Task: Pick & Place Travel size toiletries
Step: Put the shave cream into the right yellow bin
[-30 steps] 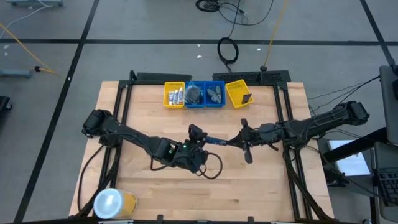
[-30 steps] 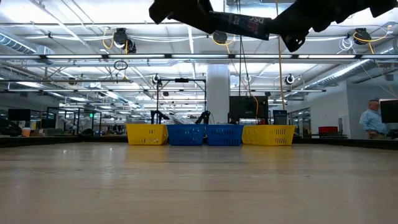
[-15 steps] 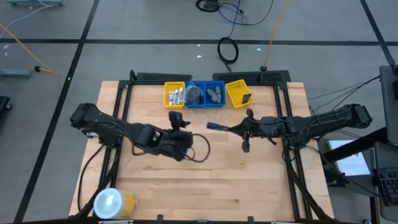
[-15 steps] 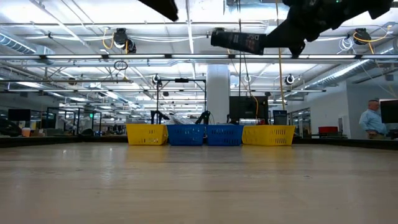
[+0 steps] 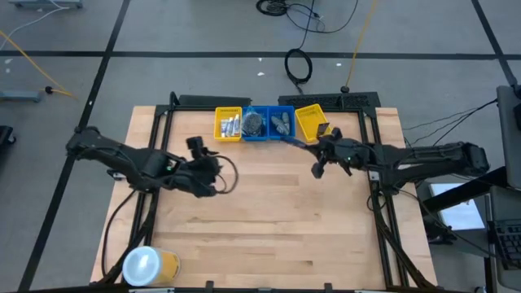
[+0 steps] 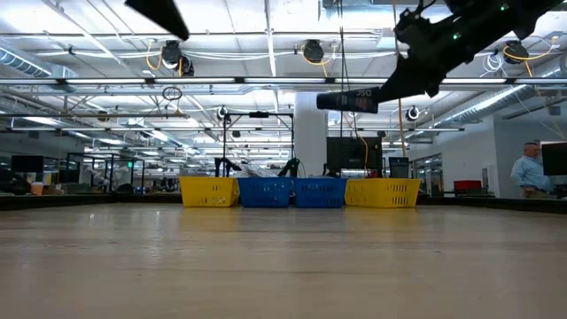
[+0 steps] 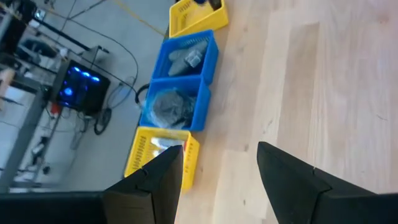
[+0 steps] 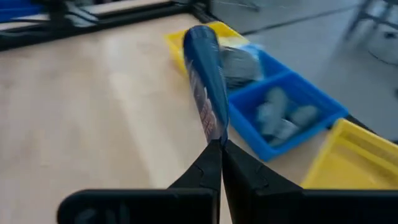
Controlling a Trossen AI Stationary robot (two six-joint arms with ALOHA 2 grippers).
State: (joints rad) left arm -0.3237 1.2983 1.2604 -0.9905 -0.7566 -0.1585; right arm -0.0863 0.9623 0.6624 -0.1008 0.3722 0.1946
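Four trays [image 5: 269, 124] line table's [image 5: 269, 228] far edge; wide bare wood in front. Right gripper [image 5: 312, 149], arm stretched low, jaws clenched on navy flat packet [image 8: 205, 93] just before trays. Left gripper [image 5: 195, 145] at mid-left, jaws released.

Navy flat packet [image 8: 204, 87] pinched by one end in right end effector [image 8: 216, 144], held approx level above desk, near trays w/ other toiletries [image 5: 254, 123].

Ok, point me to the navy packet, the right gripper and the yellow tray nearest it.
navy packet [image 8: 204, 81], right wrist view, middle of its flat body.
right gripper [image 8: 217, 148], right wrist view, where the shut fingertips pinch the packet.
yellow tray [image 5: 306, 124], high view, bare floor of the tray.
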